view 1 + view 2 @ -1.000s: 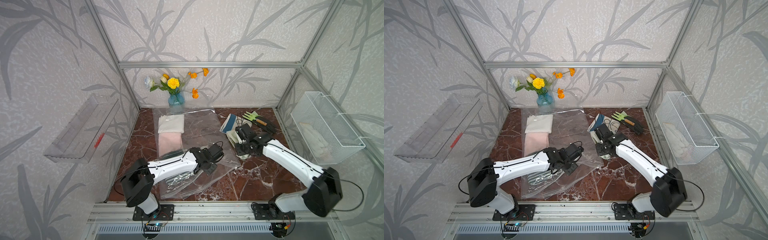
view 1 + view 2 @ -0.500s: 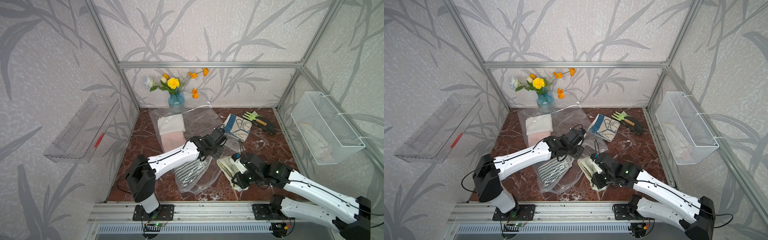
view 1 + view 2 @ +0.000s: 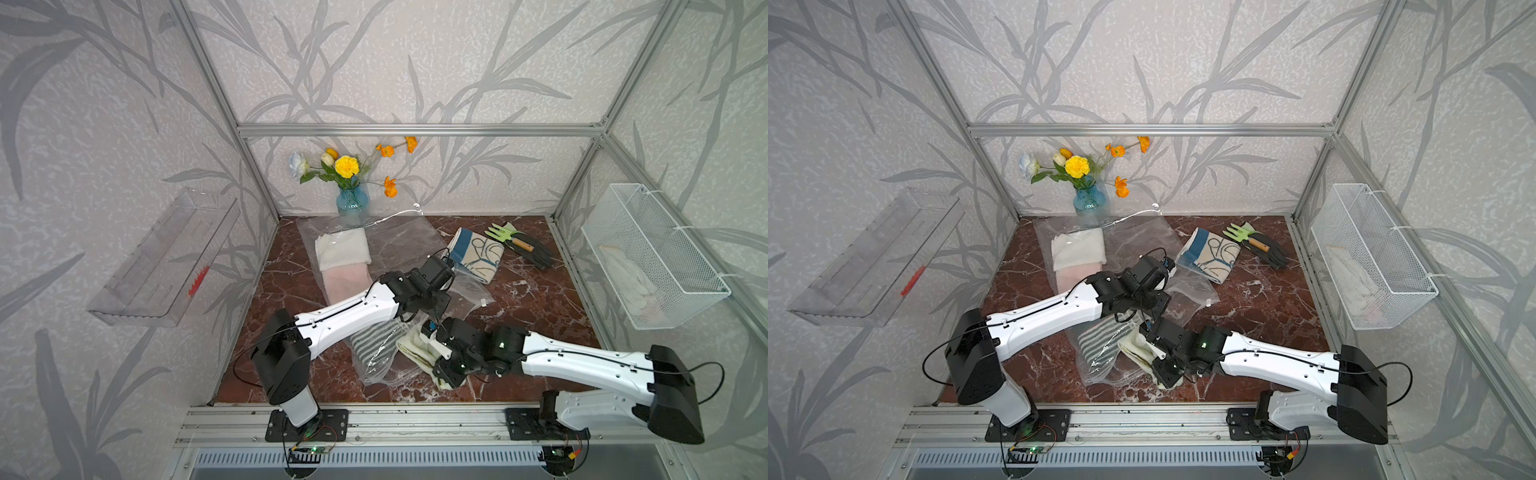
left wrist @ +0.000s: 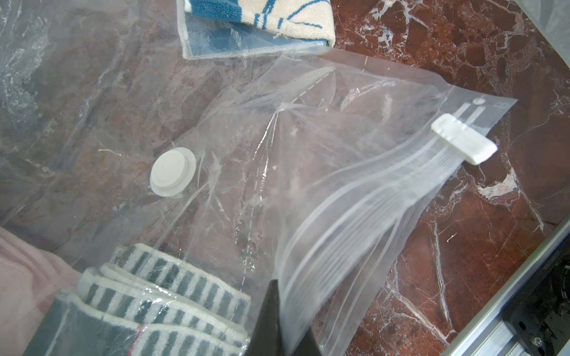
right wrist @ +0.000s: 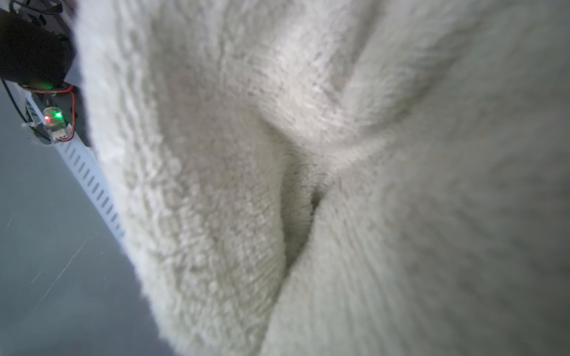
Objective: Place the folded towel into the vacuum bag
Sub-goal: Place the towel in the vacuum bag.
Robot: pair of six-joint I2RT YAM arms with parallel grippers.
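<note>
right claw (image 3: 434, 353) grips the cream towel (image 3: 413, 347) just beside the vacuum bag (image 3: 467, 291).

No legible text or numbers; faint print on the vacuum bag (image 4: 339, 185) beside its slider clip (image 4: 464, 138) is unreadable

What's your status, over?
Left gripper shut on bag edge. Right gripper shut on cream towel, beside bag, not yet in. Striped towel already inside.
</note>
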